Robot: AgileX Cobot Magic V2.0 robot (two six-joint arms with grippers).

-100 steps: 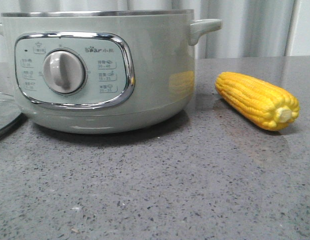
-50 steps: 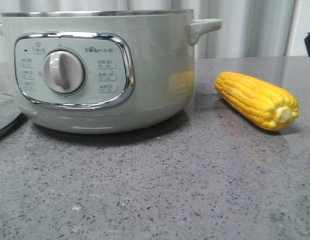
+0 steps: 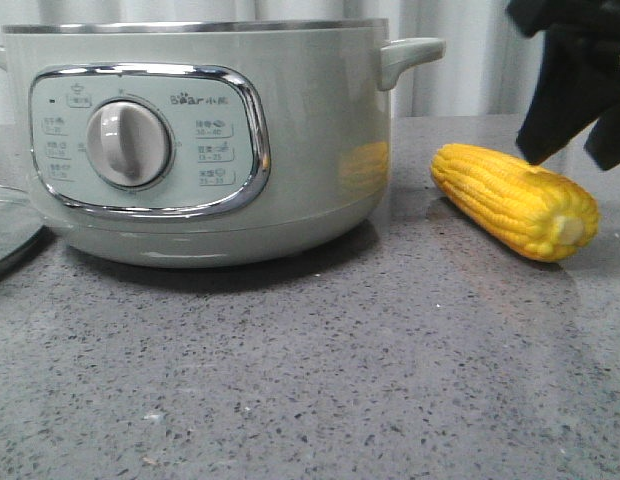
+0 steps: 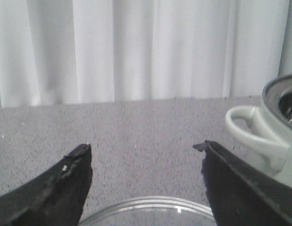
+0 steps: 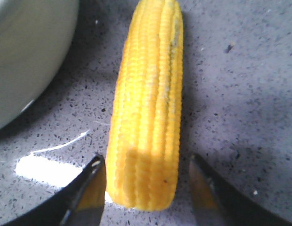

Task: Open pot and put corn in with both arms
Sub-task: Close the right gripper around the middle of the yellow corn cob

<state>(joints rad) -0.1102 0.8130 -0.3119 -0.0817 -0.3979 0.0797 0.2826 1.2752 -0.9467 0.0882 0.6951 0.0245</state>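
Two spread fingers of the right gripper (image 5: 146, 188) straddle the stub end of the corn (image 5: 148, 103), which lies on the table beside the pot (image 3: 200, 140). Left gripper (image 4: 143, 165) gapes wide, holding nothing, beside the pot's handle (image 4: 254, 132).

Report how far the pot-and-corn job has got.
Done: the pot is open, and its glass lid lies on the table beside it, under the open left gripper.
In hand: the right gripper is open with a finger on each side of the corn, not yet gripping.
Left: grasp the corn, lift it, drop it into the pot.
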